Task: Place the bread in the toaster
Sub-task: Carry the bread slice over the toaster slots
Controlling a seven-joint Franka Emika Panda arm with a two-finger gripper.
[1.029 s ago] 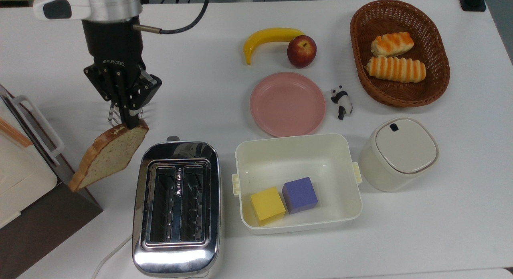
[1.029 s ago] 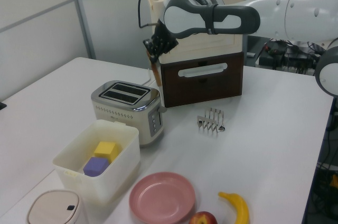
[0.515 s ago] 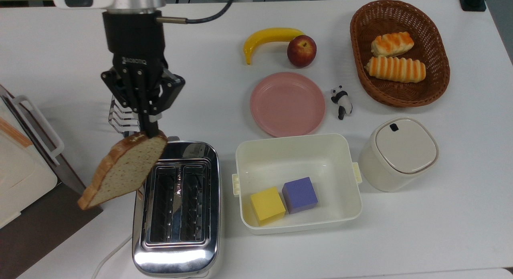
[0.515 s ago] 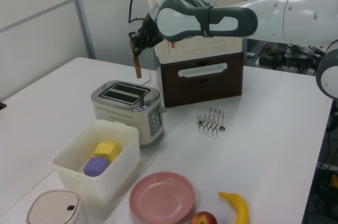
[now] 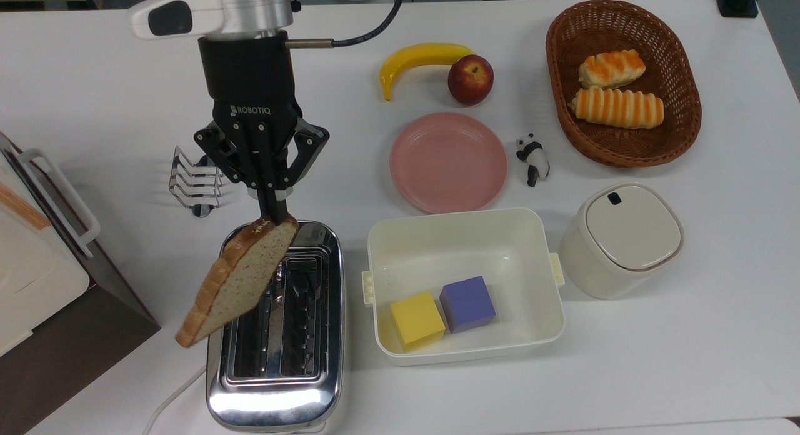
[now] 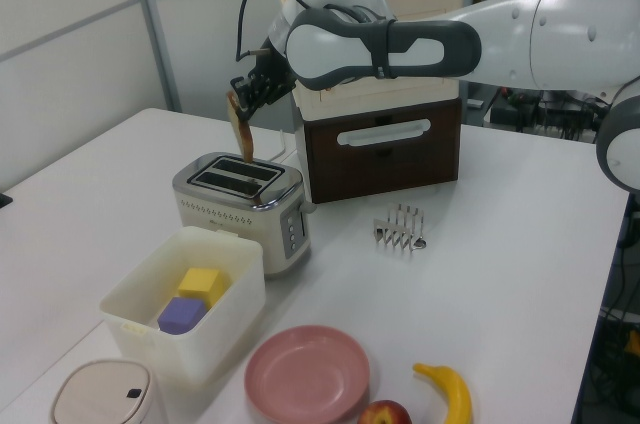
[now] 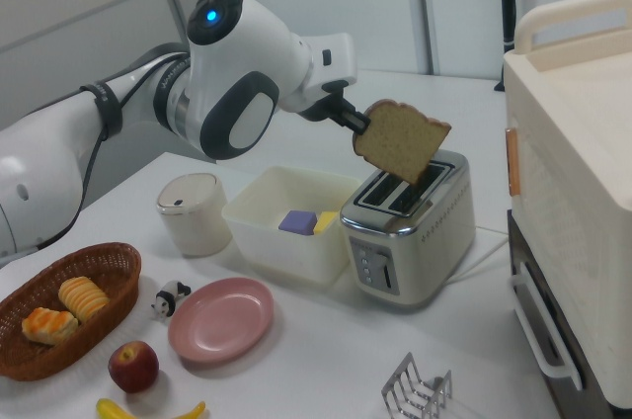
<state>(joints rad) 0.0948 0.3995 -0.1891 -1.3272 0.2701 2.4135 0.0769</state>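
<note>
A tan slice of bread (image 5: 240, 280) with a brown crust hangs in the air, pinched at its rounded top by my gripper (image 5: 272, 215), which is shut on it. The bread (image 7: 400, 140) hovers over the chrome two-slot toaster (image 5: 278, 325), above the slot nearer the top view's left, without touching it. In the left view the bread (image 6: 240, 129) shows edge-on, just above the toaster (image 6: 245, 206). My gripper (image 7: 357, 123) reaches in from the right view's left, and the toaster (image 7: 410, 226) stands below it.
A white tub (image 5: 465, 285) with a yellow and a purple cube stands right of the toaster in the top view. A wire toast rack (image 5: 195, 184), a pink plate (image 5: 448, 162), a lidded white pot (image 5: 622, 238), a basket (image 5: 678, 129) and a box appliance (image 5: 37, 260) surround it.
My gripper has carried the bread toward the top view's right, from beside the toaster to over its slots. Nothing else has moved.
</note>
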